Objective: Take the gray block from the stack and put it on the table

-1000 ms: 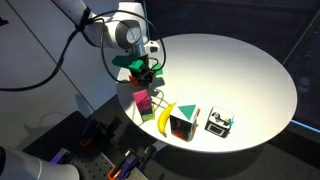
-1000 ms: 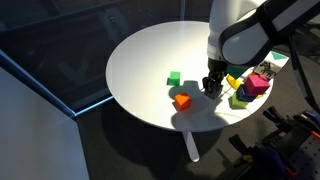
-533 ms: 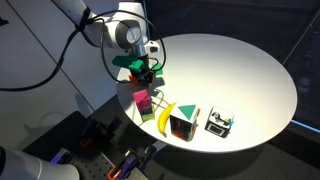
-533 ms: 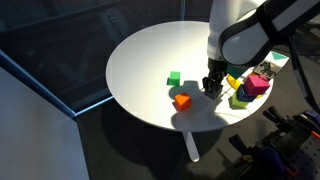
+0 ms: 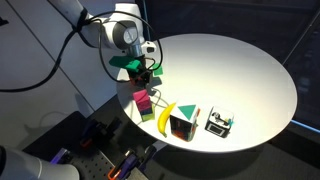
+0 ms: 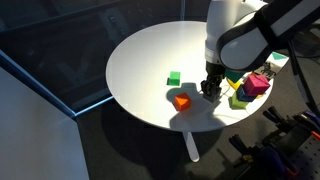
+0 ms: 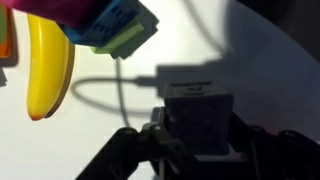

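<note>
The gray block [image 7: 200,118] is seen clamped between the jaws of the gripper [image 6: 210,88], which are closed on its two sides | it is held low over the table [image 6: 140,55], contact not discernible | the stack [image 6: 254,88] is pictured just beside | an orange cube [image 6: 181,100] and a banana [image 7: 48,65] are laid nearby

Claw [image 7: 199,150] clasping gray block [image 7: 198,118], banana [image 7: 50,65] at left, white table [image 7: 185,40]

The table [image 6: 140,55] is plain white. The gray block [image 7: 200,120] is dull, dark and faintly marked. At its ten o'clock lies a yellow banana [image 7: 48,66], and at eleven a blue-and-green piece [image 7: 120,30]. Elsewhere sit an orange cube [image 6: 181,101], a green block [image 6: 174,78] and a magenta cube [image 6: 257,86].
</note>
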### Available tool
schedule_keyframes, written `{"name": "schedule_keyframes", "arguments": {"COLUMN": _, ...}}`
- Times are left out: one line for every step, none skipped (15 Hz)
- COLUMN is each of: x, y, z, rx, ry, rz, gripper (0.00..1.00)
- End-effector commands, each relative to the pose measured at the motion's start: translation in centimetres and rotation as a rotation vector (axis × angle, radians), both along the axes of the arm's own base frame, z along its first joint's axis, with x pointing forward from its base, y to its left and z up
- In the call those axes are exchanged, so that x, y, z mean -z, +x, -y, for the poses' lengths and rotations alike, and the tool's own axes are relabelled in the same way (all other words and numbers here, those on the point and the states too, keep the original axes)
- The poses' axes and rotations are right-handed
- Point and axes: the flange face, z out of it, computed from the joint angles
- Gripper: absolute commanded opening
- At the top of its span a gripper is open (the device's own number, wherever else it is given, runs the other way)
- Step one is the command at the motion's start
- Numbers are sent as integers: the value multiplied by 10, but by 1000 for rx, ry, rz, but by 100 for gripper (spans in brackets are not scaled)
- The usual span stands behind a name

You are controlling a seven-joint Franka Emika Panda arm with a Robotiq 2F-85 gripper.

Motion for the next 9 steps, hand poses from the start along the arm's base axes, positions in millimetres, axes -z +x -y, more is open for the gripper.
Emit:
{"name": "schedule_keyframes", "arguments": {"x": -1, "y": -3, "z": -9, "rx": -29, "ry": -16, "rz": 31, "gripper": 30}}
{"name": "schedule_keyframes", "arguments": {"x": 0, "y": -1, "z": -12, "rx": -33, "ry": -14, "rz": 39, "gripper": 30}}
{"name": "schedule_keyframes", "arguments": {"x": 2, "y": 2, "z": -14, "rx": -32, "ry": -14, "rz": 51, "gripper": 30}}
{"name": "schedule_keyframes", "arguments": {"x": 4, "y": 5, "z": -16, "rx": -31, "ry": -10, "rz": 57, "gripper": 30}}
{"name": "schedule_keyframes", "arguments": {"x": 5, "y": 7, "z": -17, "rx": -28, "ry": -7, "rz": 62, "gripper": 30}}
{"name": "schedule_keyframes", "arguments": {"x": 7, "y": 9, "z": -18, "rx": -28, "ry": -4, "rz": 66, "gripper": 30}}
{"name": "schedule_keyframes", "arguments": {"x": 9, "y": 10, "z": -19, "rx": -24, "ry": -3, "rz": 68, "gripper": 30}}
{"name": "schedule_keyframes", "arguments": {"x": 10, "y": 11, "z": -19, "rx": -24, "ry": -2, "rz": 68, "gripper": 30}}
{"name": "schedule_keyframes", "arguments": {"x": 13, "y": 11, "z": -19, "rx": -23, "ry": -2, "rz": 67, "gripper": 30}}
